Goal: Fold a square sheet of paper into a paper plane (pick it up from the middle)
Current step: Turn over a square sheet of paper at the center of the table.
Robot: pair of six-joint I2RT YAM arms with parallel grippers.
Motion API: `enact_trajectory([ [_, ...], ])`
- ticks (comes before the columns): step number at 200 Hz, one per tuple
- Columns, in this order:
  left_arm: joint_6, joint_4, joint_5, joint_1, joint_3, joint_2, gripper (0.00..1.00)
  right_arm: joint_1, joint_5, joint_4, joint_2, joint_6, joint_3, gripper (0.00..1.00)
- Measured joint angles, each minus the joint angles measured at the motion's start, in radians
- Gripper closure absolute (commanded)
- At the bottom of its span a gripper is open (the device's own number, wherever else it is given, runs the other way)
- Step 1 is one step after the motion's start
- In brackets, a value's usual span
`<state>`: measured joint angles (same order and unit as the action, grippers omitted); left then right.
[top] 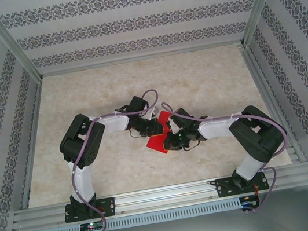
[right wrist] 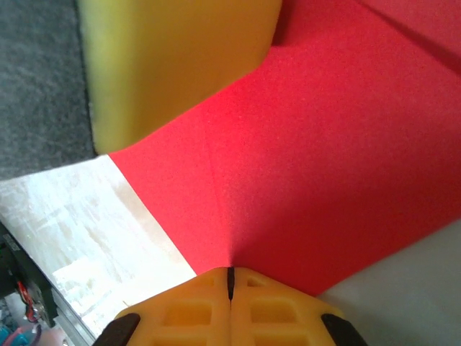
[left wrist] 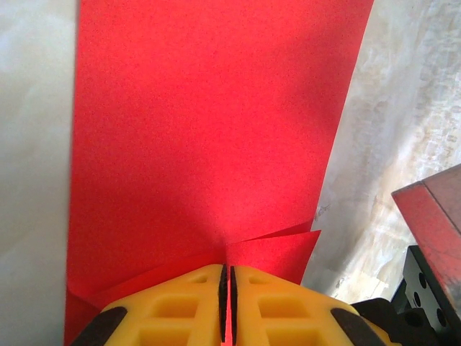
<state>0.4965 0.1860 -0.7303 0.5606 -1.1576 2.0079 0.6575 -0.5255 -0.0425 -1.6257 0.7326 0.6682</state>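
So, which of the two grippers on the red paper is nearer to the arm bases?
The right gripper: it pinches the square sheet of paper lower in the top view, while the left gripper grips it farther up.

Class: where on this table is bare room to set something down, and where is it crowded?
Free: table along the back wall, and left of the left arm. Crowded: centre, where left end effector and right end effector pinch the red sheet.
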Motion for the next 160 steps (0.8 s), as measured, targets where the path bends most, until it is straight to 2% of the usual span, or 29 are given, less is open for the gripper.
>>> enact_trajectory([
  [160, 0.008, 0.063, -0.031, -0.080, -0.054, 0.030, 0.84, 0.019, 0.043, -0.005, 0.017, -0.060, -0.009, 0.95],
])
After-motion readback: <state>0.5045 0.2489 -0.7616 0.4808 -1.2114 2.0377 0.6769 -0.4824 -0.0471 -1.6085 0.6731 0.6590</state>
